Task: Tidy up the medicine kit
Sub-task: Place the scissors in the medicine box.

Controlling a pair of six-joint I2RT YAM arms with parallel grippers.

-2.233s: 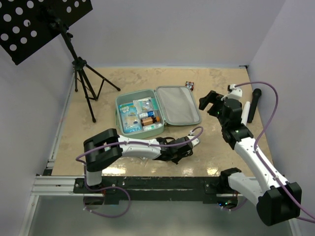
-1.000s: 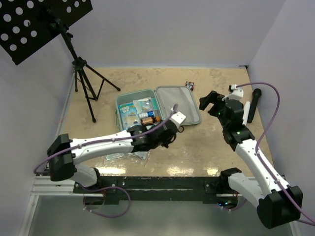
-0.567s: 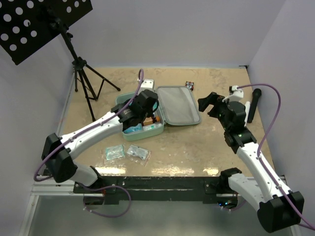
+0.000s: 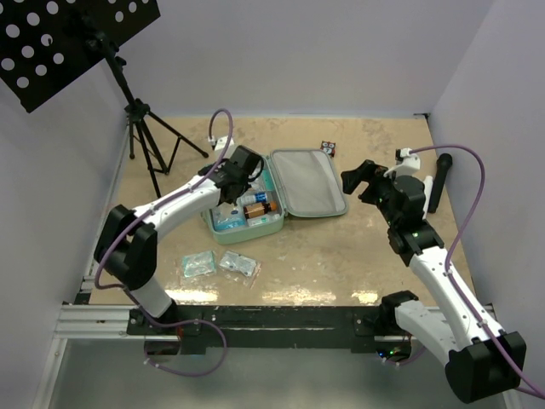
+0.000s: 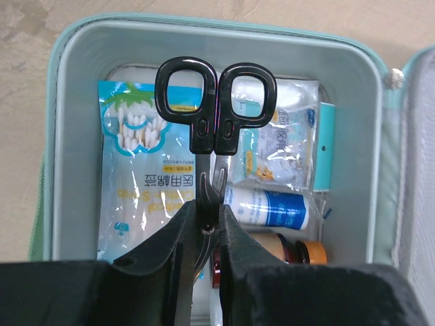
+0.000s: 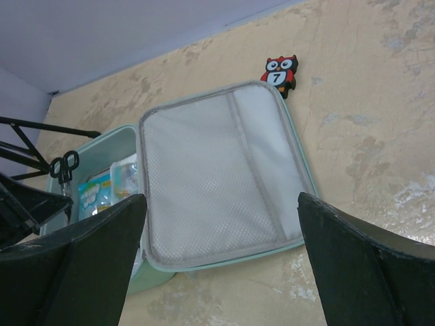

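The medicine kit (image 4: 306,183) lies open on the table, its mint-green base on the left and its grey mesh lid on the right. My left gripper (image 4: 230,181) hovers over the base, shut on black-handled scissors (image 5: 215,102) near their pivot, with the handles pointing away from me. Below them in the kit (image 5: 75,41) lie a cotton swab pack (image 5: 136,183), a clear packet (image 5: 285,142), a white-and-blue tube (image 5: 268,207) and a brown bottle (image 5: 292,250). My right gripper (image 4: 362,181) stands open, empty, just right of the lid (image 6: 204,156).
Two small clear packets (image 4: 197,263) (image 4: 238,265) lie on the table in front of the kit. An owl-shaped item (image 4: 329,147) sits behind the lid. A black tripod (image 4: 149,153) stands at the back left, and a black cylinder (image 4: 440,179) at the right edge.
My left arm has swung from the near middle of the table up and left to above the kit's base, carrying the scissors. The right arm has barely moved.
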